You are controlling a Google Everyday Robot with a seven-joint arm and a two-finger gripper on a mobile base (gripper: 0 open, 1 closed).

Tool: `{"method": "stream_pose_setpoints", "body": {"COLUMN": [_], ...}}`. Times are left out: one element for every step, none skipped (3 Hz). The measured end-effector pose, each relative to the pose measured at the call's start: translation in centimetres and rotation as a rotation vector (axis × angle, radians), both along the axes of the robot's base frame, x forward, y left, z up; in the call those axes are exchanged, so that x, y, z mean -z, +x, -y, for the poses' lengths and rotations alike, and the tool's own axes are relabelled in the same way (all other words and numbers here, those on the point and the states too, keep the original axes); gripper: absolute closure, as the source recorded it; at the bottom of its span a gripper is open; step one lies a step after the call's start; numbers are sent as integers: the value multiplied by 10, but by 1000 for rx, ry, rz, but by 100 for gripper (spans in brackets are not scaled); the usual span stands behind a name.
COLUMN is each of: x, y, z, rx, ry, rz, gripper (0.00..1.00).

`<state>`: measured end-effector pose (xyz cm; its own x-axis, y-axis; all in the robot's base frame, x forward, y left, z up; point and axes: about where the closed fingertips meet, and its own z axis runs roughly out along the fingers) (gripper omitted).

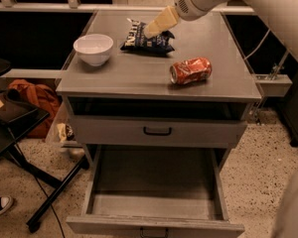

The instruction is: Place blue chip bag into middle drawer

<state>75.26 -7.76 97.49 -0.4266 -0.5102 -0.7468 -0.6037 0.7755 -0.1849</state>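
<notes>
- I am holding my gripper [154, 28] over the bag [158, 44] at the back of the cabinet top [134, 76], its pale tip angling down to the left. From this angle I cannot tell whether it is open or closed, and it may or may not be touching the foil.
- The bag is lying flat on the top, behind the can [190, 70] and to the right of the bowl [93, 47]. It is not yet in the drawer [154, 182], which is standing pulled out with nothing showing inside.
- I am worrying most about the foil: it is flat and slick, so a shallow pinch could slide off or catch only an edge, leaving the bag dangling and dropping on the way down.
- Pressing down at a slant could also be pushing the bag toward the back edge instead of lifting it.
- The way down is crossing the top's front lip and the shut top drawer [156, 131], so a loose-hanging bag could snag there and fall on the floor [248, 182].
- The can is sitting near that way; brushing it could set it rolling.
- The top is looking smooth, grey and level. Around it, a dark stand [10, 118] and an orange cloth [32, 95] are sitting at the left on speckled floor, with a shoe [0, 206] showing in the corner.
</notes>
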Motion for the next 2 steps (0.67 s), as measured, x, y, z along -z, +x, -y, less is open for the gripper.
{"method": "stream_pose_setpoints", "body": {"x": [21, 50], "y": [37, 66], "z": [-29, -37], "rx": [-11, 28], "ry": [47, 63], "rz": [-12, -47], "gripper": [0, 0]}}
